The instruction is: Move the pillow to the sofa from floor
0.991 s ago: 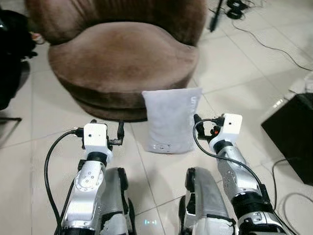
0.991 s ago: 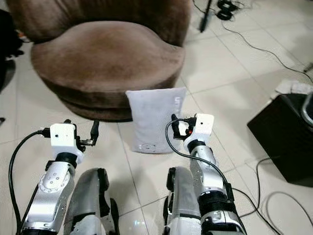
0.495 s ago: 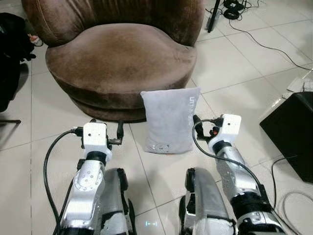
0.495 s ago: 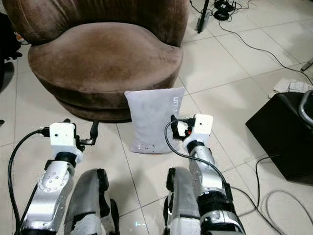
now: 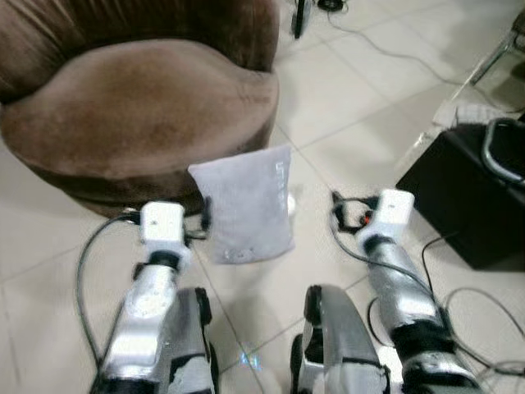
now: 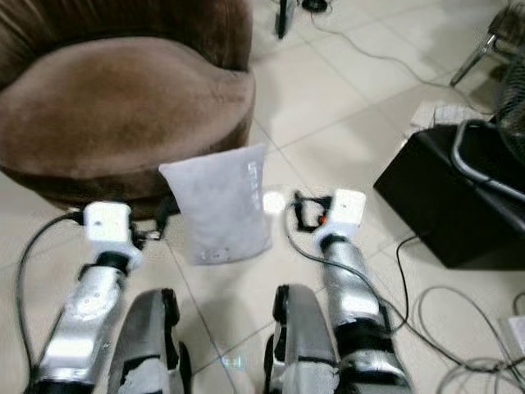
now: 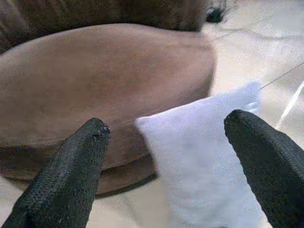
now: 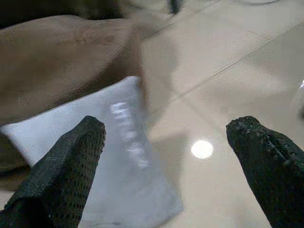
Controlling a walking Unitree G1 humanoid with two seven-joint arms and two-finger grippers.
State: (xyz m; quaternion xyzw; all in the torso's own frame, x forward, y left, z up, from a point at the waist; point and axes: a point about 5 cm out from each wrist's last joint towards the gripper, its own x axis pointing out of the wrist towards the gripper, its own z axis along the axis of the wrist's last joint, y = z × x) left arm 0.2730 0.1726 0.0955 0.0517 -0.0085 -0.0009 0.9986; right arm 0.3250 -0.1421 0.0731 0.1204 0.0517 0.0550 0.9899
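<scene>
We are looking down at a pale grey rectangular fabric pillow (image 5: 243, 202) that is standing upright on the cream tiled floor (image 5: 344, 107), its top edge leaning against the front of the round brown velvet sofa (image 5: 135, 111). Faint lettering is running down its right edge and a small printed mark is sitting near its bottom hem. The picture is slightly blurred.

From the head views we are seeing both silver arms reaching forward on either side of the pillow, a black box (image 5: 463, 193) on the floor to the right with a curved metal tube above it, and dark cables (image 6: 443, 328) trailing over the tiles. The left wrist view is giving us the pillow close up, propped against the sofa's base with the broad seat cushion behind it. The right wrist view is showing the pillow's lettered edge and a bright light reflection (image 8: 202, 148) on the tile beside it.

Our left gripper (image 7: 175, 156) is hovering just in front of the pillow with its fingers (image 7: 71, 171) spread wide apart, holding nothing. Our right gripper (image 8: 171, 161) is hanging near the pillow's right side, its fingers (image 8: 261, 156) likewise wide apart and touching nothing.
</scene>
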